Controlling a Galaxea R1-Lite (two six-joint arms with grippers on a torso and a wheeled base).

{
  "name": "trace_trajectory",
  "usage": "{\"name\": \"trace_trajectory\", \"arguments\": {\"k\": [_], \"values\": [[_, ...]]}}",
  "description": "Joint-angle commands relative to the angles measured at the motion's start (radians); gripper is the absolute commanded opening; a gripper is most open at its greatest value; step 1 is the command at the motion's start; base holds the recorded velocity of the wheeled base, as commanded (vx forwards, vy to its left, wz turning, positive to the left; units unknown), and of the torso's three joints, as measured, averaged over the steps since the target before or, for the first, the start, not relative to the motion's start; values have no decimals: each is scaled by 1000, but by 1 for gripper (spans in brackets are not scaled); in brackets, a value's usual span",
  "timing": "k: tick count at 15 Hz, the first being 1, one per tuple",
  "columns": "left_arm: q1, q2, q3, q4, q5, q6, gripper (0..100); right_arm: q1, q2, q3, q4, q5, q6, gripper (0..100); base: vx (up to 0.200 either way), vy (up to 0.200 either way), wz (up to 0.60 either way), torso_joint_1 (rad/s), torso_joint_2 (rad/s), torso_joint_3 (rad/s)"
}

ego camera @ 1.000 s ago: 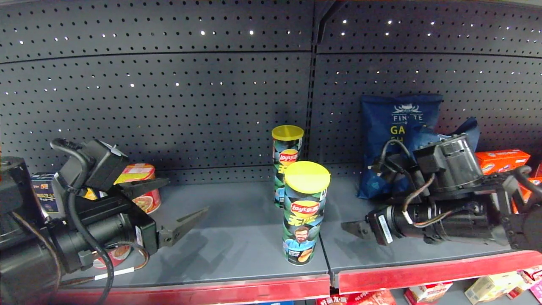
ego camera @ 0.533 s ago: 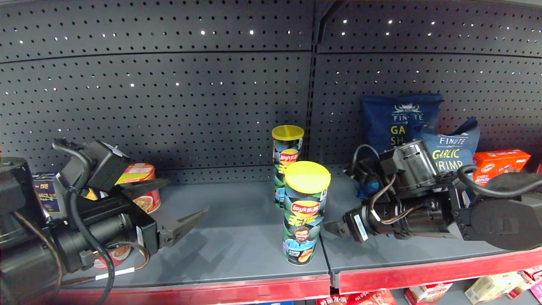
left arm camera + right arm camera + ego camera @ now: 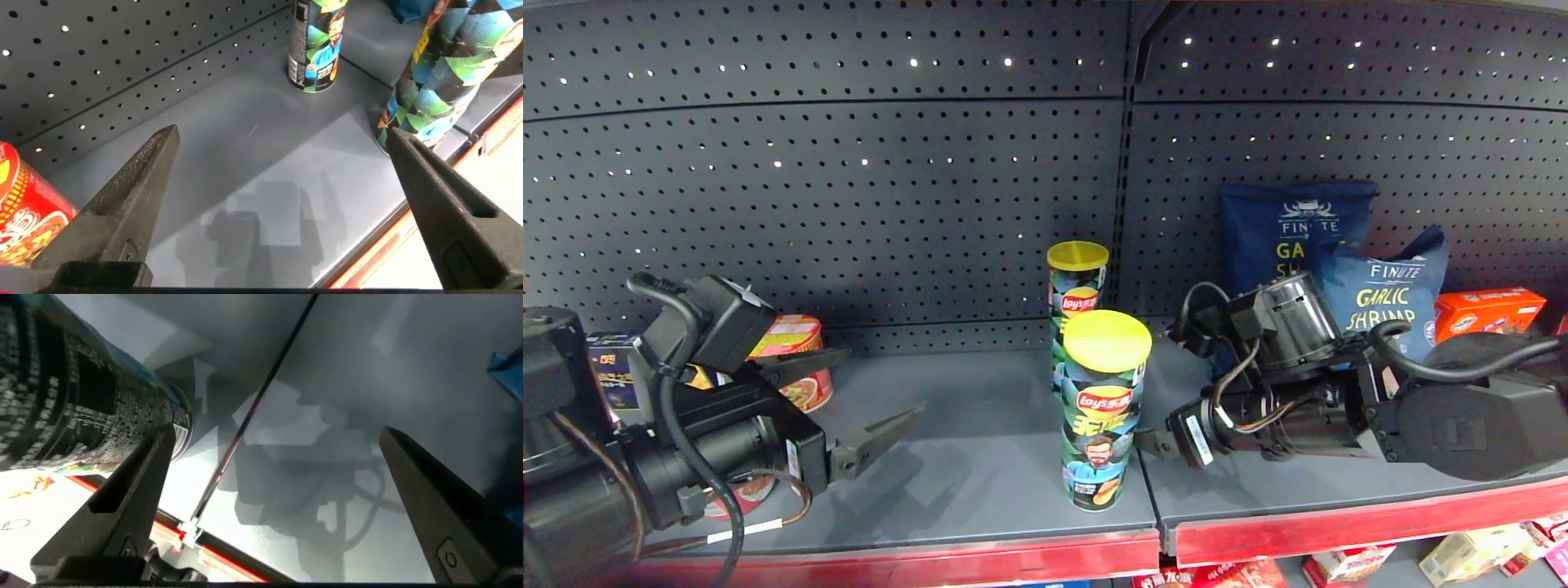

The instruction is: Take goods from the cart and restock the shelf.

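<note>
Near chip can (image 3: 1104, 408) upright at the shelf (image 3: 980, 469) front edge, far chip can (image 3: 1076, 286) behind it, right gripper (image 3: 274, 437) spread wide just beside the near can, left gripper (image 3: 279, 135) wide, well left.

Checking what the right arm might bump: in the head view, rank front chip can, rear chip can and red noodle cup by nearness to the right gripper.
From the right gripper:
1. front chip can, just beside its tip, at the shelf front.
2. rear chip can, behind that, farther back.
3. red noodle cup, far left.
</note>
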State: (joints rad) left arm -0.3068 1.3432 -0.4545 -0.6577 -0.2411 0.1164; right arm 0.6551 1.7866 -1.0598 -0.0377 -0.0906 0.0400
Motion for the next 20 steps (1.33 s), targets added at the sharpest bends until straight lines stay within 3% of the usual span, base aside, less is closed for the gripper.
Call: {"name": "trace_trajectory", "arguments": {"k": [1, 6, 11, 12, 15, 18, 20], "values": [[0, 2, -1, 0, 0, 0, 100, 3, -1, 0, -1, 0, 0, 100, 0, 0, 0, 0, 0, 0], [2, 2, 2, 0, 0, 0, 100, 1, -30, 30, -1, -1, 4, 100, 0, 0, 0, 0, 0, 0], [0, -10, 16, 0, 0, 0, 100, -2, -277, 70, 36, -34, -6, 100, 0, 0, 0, 0, 0, 0], [2, -22, 19, 1, 2, 0, 100, 11, -386, 132, 36, -90, -8, 100, 0, 0, 0, 0, 0, 0], [2, -52, 46, 1, 3, 0, 100, 63, -615, 277, 27, -132, -6, 100, 0, 0, 0, 0, 0, 0], [3, -102, 60, 1, 20, 0, 100, 52, -840, 431, 38, -218, -2, 100, 0, 0, 0, 0, 0, 0], [38, -148, 71, 1, 29, 0, 100, 11, -946, 534, 32, -282, 0, 100, 0, 0, 0, 0, 0, 0]]}}
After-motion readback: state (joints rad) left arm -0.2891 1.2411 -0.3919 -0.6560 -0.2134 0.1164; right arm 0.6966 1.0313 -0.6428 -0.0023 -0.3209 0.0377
